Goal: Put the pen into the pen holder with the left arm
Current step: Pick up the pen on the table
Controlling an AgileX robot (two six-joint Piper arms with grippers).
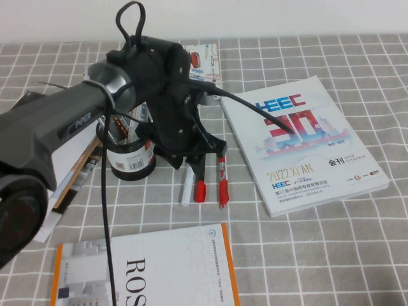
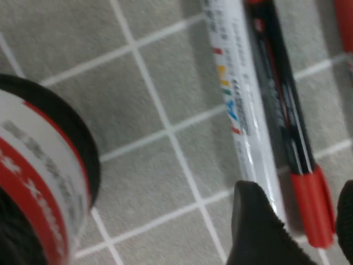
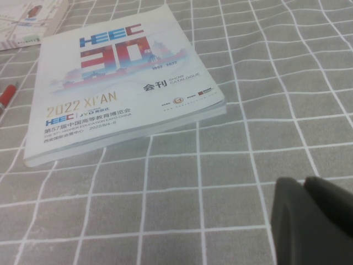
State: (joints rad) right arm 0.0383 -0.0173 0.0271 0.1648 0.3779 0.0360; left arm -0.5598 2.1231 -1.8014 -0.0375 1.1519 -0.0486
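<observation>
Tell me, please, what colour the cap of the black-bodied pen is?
Red: the black-bodied pen shows it best in the left wrist view.

Glossy plastic pen (image 2: 242, 116) lies on matt cloth table cover (image 2: 149, 94).

You've got 3 pens: white pen (image 1: 185, 191), black red-capped pen (image 1: 200, 182), red pen (image 1: 222, 182). 1 pen holder (image 1: 131, 162). 3 printed items: catalogue (image 1: 306, 140), near book (image 1: 166, 268), far brochure (image 1: 205, 60). 2 grippers: left gripper (image 1: 191, 159), right gripper (image 3: 314, 221).

Black left arm (image 1: 76, 121) with grey sleeve, looping black cables, matte black fingers (image 2: 256, 229).
</observation>
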